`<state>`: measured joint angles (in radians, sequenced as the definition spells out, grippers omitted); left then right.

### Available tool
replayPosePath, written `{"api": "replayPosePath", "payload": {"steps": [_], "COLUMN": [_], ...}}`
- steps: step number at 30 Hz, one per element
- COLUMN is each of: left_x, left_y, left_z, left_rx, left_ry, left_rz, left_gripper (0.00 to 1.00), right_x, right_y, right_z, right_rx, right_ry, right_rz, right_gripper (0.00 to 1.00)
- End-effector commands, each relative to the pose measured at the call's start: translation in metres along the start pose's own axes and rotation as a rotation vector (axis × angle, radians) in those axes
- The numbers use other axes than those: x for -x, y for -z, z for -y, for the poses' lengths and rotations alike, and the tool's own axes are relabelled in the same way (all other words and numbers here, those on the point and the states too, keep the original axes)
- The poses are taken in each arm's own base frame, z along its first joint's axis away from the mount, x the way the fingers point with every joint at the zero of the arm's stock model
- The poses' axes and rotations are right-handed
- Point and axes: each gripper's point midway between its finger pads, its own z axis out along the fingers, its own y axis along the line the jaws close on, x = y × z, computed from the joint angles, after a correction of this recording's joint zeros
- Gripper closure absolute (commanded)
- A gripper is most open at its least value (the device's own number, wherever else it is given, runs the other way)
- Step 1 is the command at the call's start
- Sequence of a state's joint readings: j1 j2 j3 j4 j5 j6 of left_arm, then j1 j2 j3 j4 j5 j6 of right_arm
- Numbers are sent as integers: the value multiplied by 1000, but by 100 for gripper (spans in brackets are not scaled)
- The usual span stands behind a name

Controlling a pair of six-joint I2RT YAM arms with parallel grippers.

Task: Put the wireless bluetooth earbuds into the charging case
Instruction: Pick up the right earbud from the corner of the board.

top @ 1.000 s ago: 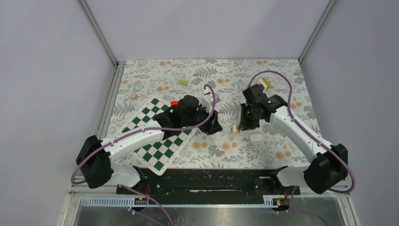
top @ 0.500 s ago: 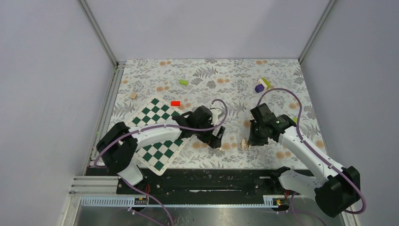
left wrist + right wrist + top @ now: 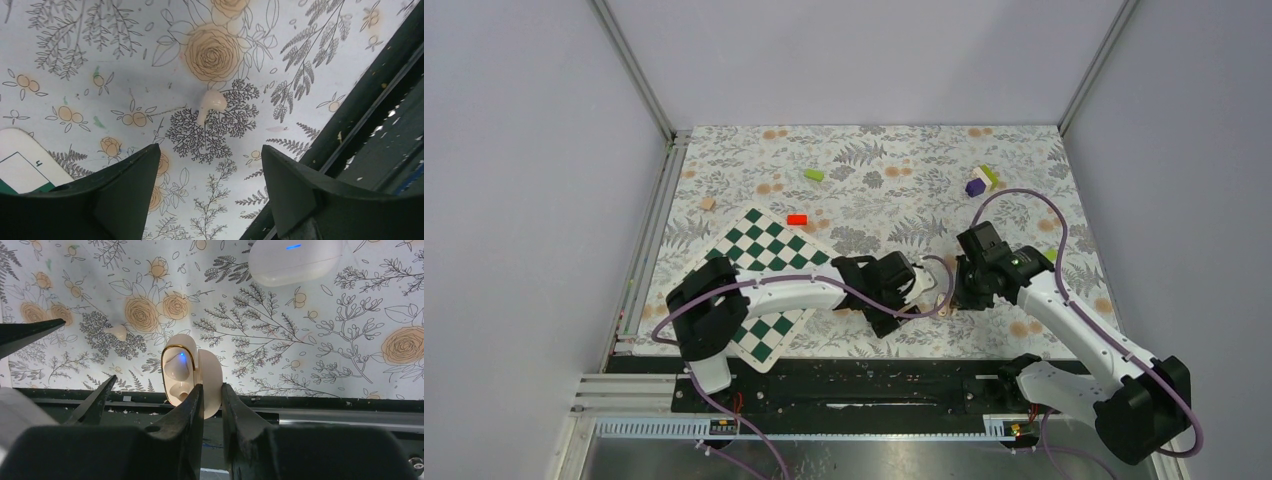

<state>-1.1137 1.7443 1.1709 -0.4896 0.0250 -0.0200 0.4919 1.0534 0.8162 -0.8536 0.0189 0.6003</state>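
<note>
Case [image 3: 182, 365] clamped, lid open, in right gripper [image 3: 212, 390]. Left gripper [image 3: 209, 152] spread wide, nothing held, positioned above earbud [image 3: 210, 102].

Left gripper [image 3: 210, 148]: we log it moved off the chessboard's [image 3: 762, 252] right corner to the table's [image 3: 874, 160] near edge, middle, where it now hangs close beside the right gripper [image 3: 212, 387]. Right gripper: we log it carried from mid-table toward the near edge, the charging case [image 3: 192, 372] going with it. That uncovers the purple and yellow blocks [image 3: 977, 182] near the far right corner.
</note>
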Motion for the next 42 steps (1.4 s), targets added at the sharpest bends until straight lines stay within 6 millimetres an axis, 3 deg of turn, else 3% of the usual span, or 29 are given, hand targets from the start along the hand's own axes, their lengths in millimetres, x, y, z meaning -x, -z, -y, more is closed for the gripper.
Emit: {"api": "replayPosePath", "payload": {"steps": [1, 11, 12, 13, 19, 23, 36, 42], "left_x": [8, 22, 24, 27, 32, 29, 13, 5], "left_y": [-2, -19, -21, -22, -31, -33, -40, -44], "left_z": [-4, -6, -6, -6, -1, -2, 1, 2], "left_rx": [73, 123, 124, 124, 92, 94, 67, 65], "left_ry": [-122, -126, -127, -129, -146, -150, -160, -152], "left_rz": [-9, 17, 18, 20, 13, -14, -86, -116], "left_gripper": [25, 32, 32, 33, 37, 44, 48, 56], "right_x": [16, 16, 26, 17, 16, 16, 17, 18], "right_y": [7, 9, 8, 9, 10, 11, 12, 12], "right_z": [-8, -9, -17, -9, -9, -8, -11, -12], "right_rx": [4, 11, 42, 13, 11, 10, 18, 20], "right_ry": [5, -2, -6, -4, -8, -8, -14, -12], "right_rz": [47, 48, 91, 52, 49, 50, 51, 45], "right_gripper": [100, 100, 100, 100, 100, 100, 100, 100]}}
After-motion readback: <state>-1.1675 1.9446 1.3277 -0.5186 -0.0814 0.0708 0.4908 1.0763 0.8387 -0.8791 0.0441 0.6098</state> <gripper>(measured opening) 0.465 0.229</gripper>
